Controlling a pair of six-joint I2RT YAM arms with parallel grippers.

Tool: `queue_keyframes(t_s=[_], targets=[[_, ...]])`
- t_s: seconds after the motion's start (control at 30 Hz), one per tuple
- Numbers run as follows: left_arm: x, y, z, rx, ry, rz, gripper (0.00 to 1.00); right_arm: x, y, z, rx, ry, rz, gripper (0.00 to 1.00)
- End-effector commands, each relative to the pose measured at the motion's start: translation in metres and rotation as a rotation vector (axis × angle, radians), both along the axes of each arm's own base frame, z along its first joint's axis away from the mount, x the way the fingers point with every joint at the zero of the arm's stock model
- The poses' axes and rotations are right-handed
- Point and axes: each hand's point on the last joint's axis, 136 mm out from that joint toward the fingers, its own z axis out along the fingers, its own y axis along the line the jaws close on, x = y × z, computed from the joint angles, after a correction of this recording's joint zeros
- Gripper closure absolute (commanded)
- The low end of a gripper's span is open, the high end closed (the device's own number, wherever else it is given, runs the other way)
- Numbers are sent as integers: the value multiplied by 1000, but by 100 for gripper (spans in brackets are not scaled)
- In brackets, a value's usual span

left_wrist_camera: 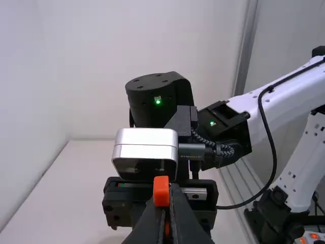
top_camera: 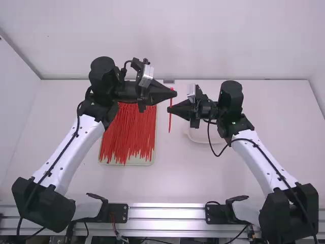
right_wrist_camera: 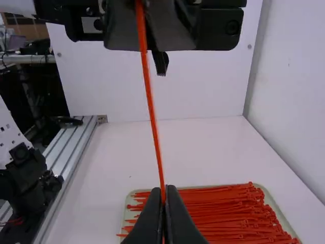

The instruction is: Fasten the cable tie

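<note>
A single red cable tie hangs upright in the air above the table's middle, its square head at the top. My left gripper is shut on the tie just under the head; its fingers close under the orange block. My right gripper comes from the right and is shut on the strap a little lower down. The strap's free tail dangles below it. In the right wrist view the left gripper holds the top of the strap.
A tray piled with many red cable ties lies under the left arm, also seen as a tray of ties. A white round dish sits under the right wrist. The table's right and front are bare.
</note>
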Motion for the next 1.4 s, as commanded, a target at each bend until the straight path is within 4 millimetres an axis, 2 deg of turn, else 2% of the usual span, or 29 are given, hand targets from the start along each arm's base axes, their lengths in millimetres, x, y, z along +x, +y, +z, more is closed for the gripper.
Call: queue_keyframes(t_s=[0.0,0.03,0.2,0.23,0.27,0.6,0.63,0.67,0.7,0.73,0.77,0.83,1.1,1.37], targets=[[-1,1,10,-8,-21,5,96,-4,-1,19,17,-52,10,100],[-1,1,10,-8,-21,6,91,-5,-2,21,19,-59,11,100],[-1,1,10,-8,-22,5,85,-9,-3,28,24,-75,11,100],[-1,1,10,-8,-22,6,88,-9,-3,28,24,-75,12,100],[-1,1,10,-8,-22,6,98,-9,-3,28,24,-76,11,100],[0,1,10,-9,-24,9,98,-9,-3,27,22,-61,11,98],[0,1,11,-10,-27,9,98,-9,-3,27,21,-60,11,93],[-1,1,13,-15,-33,8,98,-9,-3,25,17,-59,11,75],[-1,1,15,-20,-30,8,98,-10,-3,23,14,-63,12,63],[-1,1,17,-24,-29,7,98,-10,-3,23,12,-63,12,56],[-1,2,23,-37,-31,7,98,-10,-3,19,3,-59,13,37],[-2,4,33,-60,-39,8,98,-12,-3,12,-13,-56,16,28],[-8,14,62,-126,-6,4,98,-17,-4,-4,-49,-50,29,27],[-8,15,65,-133,-7,6,98,-17,-5,-8,-58,-39,31,27]])
